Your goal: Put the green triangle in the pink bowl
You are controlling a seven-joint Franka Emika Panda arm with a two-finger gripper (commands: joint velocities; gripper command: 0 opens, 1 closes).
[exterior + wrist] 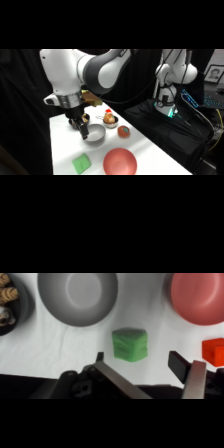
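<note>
Two fingers [192, 374] of the gripper [145, 366] are seen spread open. Just above them, the green triangle [130, 344] is shown untouched, with the pink bowl [197, 299] at its 2 o'clock.

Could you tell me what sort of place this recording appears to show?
Probably a robotics lab: a white table set against black drapes, a second robot arm with cabling behind, and small props such as the pink bowl and green triangle.

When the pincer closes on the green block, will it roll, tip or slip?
The green triangle lies flat on the white table with broad faces and rounded corners, so it probably won't roll or tip. It looks small and solid, likely light and stiff. Its smooth sides might slip between the open pincer fingers.
</note>
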